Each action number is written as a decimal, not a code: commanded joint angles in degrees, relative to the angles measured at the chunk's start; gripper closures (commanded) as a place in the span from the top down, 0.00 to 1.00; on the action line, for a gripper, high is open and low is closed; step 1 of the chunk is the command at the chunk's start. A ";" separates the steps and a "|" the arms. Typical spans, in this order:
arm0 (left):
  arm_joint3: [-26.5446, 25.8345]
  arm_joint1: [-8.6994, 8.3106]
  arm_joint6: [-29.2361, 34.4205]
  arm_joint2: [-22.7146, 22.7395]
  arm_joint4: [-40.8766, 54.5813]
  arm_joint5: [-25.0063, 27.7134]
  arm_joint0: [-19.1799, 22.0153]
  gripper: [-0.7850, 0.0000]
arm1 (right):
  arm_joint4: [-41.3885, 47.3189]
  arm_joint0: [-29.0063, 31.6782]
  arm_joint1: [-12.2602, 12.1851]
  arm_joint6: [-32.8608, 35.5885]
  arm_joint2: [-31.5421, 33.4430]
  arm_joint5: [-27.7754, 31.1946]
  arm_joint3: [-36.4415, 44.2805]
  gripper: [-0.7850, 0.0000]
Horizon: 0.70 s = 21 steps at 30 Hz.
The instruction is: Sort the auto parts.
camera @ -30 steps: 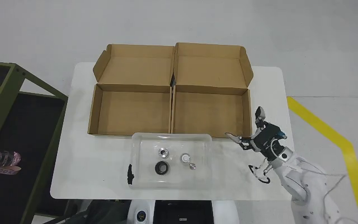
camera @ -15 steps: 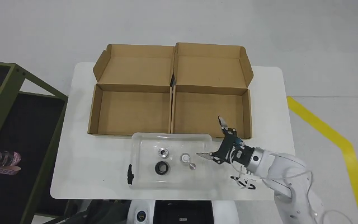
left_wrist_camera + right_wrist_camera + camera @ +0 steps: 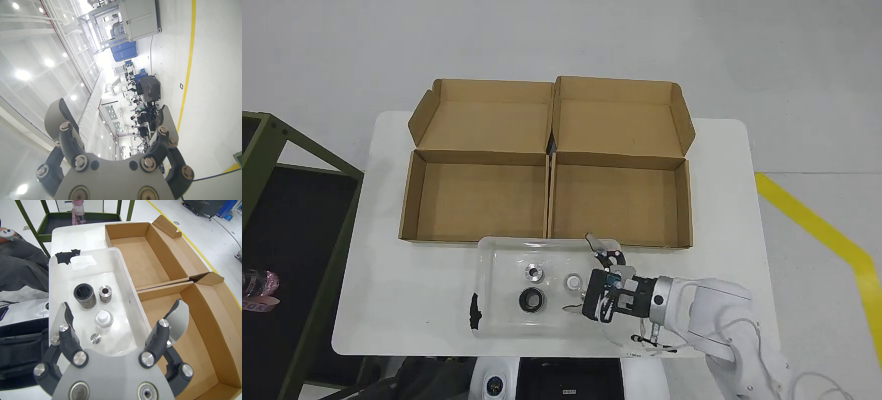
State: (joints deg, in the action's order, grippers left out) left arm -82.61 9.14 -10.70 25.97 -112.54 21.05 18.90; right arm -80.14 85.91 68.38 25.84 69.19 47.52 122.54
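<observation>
Right gripper (image 3: 580,277) spread wide, empty, over the clear tray's (image 3: 502,262) right end above the auto parts (image 3: 103,319), left gripper (image 3: 111,109) spread, aimed into the room.

right end effector (image 3: 122,305): jaws apart | left end effector (image 3: 113,104): jaws apart

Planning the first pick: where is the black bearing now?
Top view: the black bearing stands in the left half of the clear tray, next to the steel bushing.
</observation>
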 commanded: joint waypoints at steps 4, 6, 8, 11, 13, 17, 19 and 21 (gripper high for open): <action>0.00 0.00 0.00 0.00 0.00 0.00 0.00 1.00 | -1.78 -1.41 -0.02 2.45 -2.93 -0.43 -1.01 1.00; 0.00 0.00 0.00 0.00 0.00 0.00 0.00 1.00 | -2.09 -1.90 -0.06 3.41 -3.95 -0.08 -1.56 1.00; 0.00 0.00 0.00 0.00 0.00 0.00 0.00 1.00 | -2.24 -2.22 -0.12 4.32 -4.92 0.46 -2.13 1.00; 0.00 0.00 0.00 0.00 0.00 0.00 0.00 1.00 | -2.80 -2.89 -0.23 5.59 -6.08 1.17 -2.96 1.00; 0.00 0.00 0.00 0.00 0.00 0.00 0.00 1.00 | -2.47 -3.41 -0.27 5.93 -6.68 1.43 -3.83 1.00; 0.00 0.00 0.00 0.00 0.00 0.00 0.00 1.00 | -1.30 -4.44 -0.31 6.36 -7.55 1.16 -5.54 1.00; 0.00 0.00 0.00 0.00 0.00 0.00 0.00 1.00 | -0.77 -4.96 -0.32 6.68 -7.91 0.84 -6.53 1.00; 0.00 0.00 0.00 0.00 0.00 0.00 0.00 1.00 | -0.24 -5.61 -0.32 6.92 -8.29 0.56 -7.67 1.00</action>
State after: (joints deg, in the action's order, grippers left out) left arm -82.61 9.14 -10.70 25.97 -112.54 21.05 18.90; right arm -80.58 80.55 68.06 32.67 61.05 48.18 115.32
